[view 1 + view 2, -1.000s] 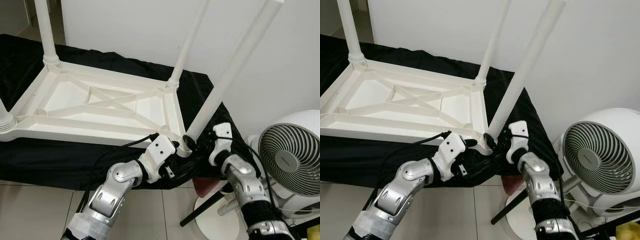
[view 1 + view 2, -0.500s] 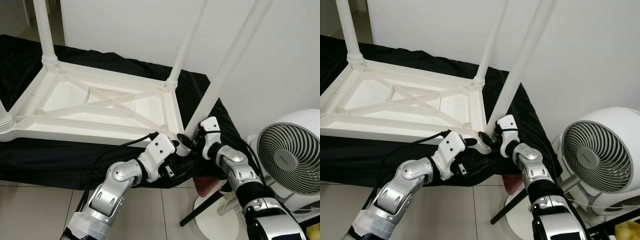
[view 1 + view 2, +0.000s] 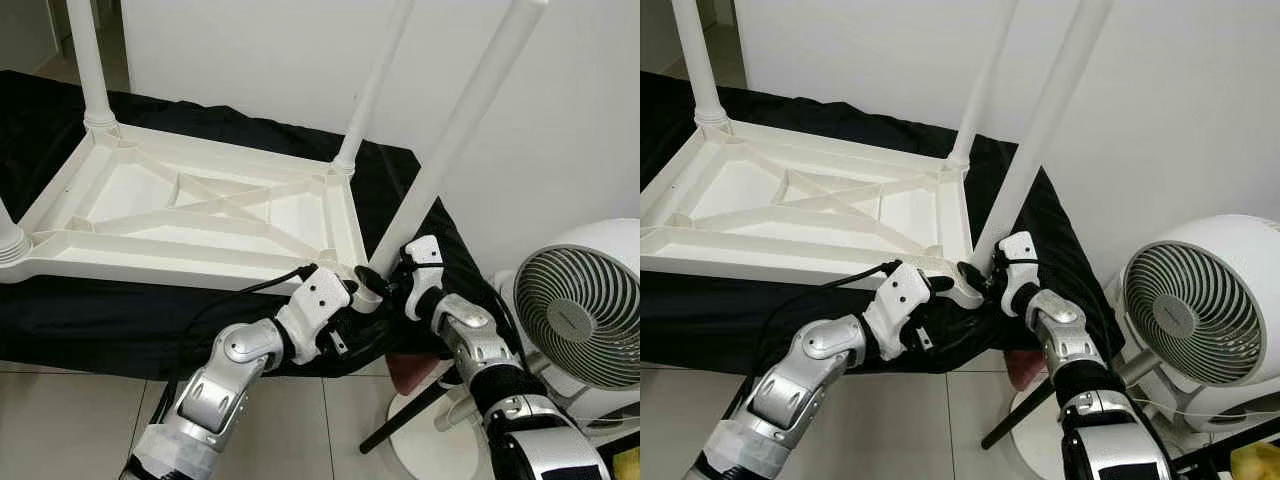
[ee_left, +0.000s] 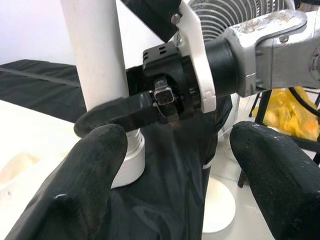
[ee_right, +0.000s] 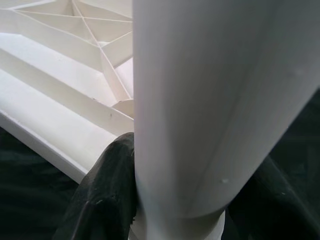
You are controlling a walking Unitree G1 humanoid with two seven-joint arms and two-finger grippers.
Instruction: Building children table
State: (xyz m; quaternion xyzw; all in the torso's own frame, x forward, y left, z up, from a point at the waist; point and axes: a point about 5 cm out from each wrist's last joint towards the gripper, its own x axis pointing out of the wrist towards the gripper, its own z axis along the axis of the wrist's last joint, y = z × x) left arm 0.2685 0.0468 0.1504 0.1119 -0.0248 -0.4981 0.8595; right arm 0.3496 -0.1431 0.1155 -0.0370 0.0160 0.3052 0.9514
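A white plastic table (image 3: 200,205) lies upside down on a black cloth, with other legs standing up from its corners. At the near right corner a long white leg (image 3: 450,150) leans up and to the right, its collar (image 4: 127,165) at the corner socket. My right gripper (image 3: 385,282) is shut on this leg just above the collar; the leg (image 5: 200,100) sits between both black fingers (image 5: 105,195). My left gripper (image 3: 345,320) hovers at the same corner from the near side, open (image 4: 170,165), holding nothing. Whether the leg is seated in the socket is hidden.
The black cloth (image 3: 100,310) covers a low platform that ends just right of the corner. A white fan (image 3: 580,320) on a round base stands on the tiled floor at the right. A reddish object (image 3: 405,372) lies under the cloth's edge. A white wall is behind.
The leg now stands a little more upright than one second ago. My right gripper has shifted left, closer to the table corner. The left arm has hardly moved.
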